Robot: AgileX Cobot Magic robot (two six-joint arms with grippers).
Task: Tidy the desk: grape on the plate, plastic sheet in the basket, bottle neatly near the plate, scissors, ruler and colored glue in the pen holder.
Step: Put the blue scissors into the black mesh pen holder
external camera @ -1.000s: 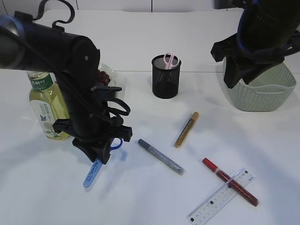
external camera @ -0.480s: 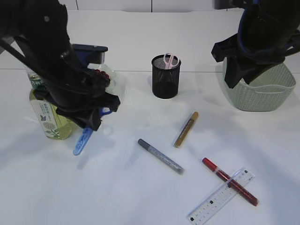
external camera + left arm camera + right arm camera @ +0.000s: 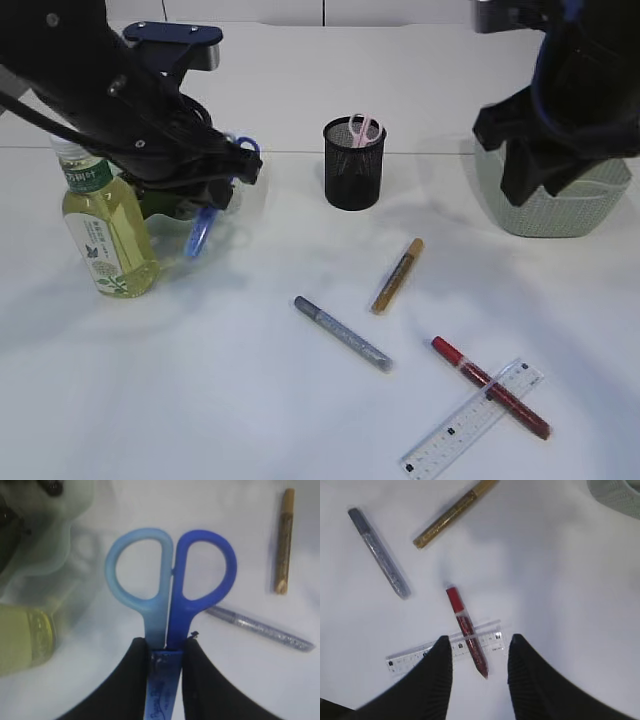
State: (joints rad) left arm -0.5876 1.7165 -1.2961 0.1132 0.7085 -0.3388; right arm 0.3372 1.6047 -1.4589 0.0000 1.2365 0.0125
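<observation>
Standing at the table's far right, the woven basket (image 3: 560, 205) sits behind the right gripper (image 3: 479, 666), whose jaws are parted and empty above the ruler (image 3: 445, 647) and red glue pen (image 3: 466, 629); the left gripper (image 3: 165, 655) clamps the blue scissors (image 3: 170, 587) aloft beside the bottle (image 3: 100, 225), left of the pen holder (image 3: 354, 165)

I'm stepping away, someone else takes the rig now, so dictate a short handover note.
Left pincer: shut on the blue scissors, lifted off the table.
Right pincer: open, empty, above the ruler and red glue.
Done: pink scissors in the pen holder.
Left: blue scissors, ruler, red, gold and silver glue into the holder. Bottle stands at left. Basket at right.
</observation>
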